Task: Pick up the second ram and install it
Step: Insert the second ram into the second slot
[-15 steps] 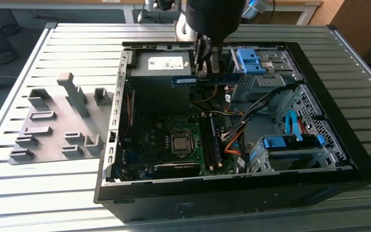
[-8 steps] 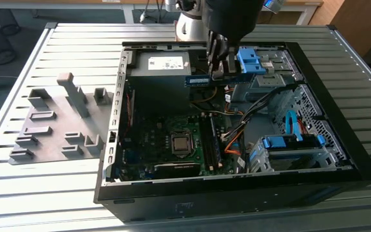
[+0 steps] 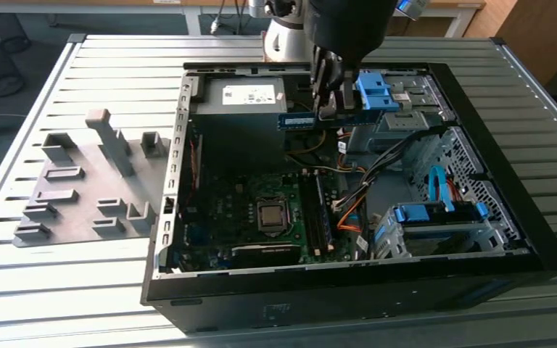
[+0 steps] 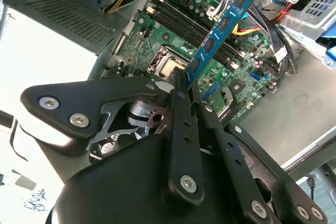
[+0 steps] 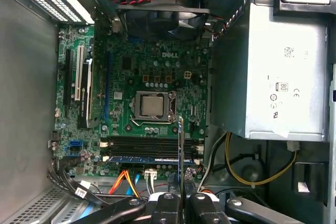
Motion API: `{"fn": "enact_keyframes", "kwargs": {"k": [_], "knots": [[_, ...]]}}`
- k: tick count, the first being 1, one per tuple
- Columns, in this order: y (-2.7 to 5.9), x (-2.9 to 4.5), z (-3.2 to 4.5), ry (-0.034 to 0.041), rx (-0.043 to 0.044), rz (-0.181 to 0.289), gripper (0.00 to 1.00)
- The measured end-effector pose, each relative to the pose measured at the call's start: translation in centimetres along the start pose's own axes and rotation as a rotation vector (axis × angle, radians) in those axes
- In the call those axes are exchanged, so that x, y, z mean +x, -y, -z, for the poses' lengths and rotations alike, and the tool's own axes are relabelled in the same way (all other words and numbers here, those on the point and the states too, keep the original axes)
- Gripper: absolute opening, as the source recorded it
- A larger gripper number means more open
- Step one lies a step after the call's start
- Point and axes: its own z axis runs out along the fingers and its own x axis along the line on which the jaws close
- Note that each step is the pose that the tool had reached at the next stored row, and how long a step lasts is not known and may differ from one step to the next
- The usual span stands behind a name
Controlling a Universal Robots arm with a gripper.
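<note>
Above the open black computer case, I have the black gripper pinching the thin blue-green memory stick, the second ram, by its middle, held in the air over the green motherboard. One stick already sits in the slots below. Orange and yellow cables crowd those slots. Beside the case lies one grey plastic fixture plate.

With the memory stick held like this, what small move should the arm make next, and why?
Probably lower it toward the motherboard. The claw is shut on the second ram, which hangs above the open case, apart from the memory slots. One slot already carries a stick.
</note>
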Motion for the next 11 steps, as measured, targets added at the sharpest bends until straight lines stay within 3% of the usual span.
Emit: {"fn": "enact_keyframes", "kwargs": {"k": [7,11], "knots": [[0.01,0.02,0.00,0.0000,0.0001,-0.006,0.14],[0.01,0.02,-0.02,0.0009,0.0015,-0.045,0.14]]}}
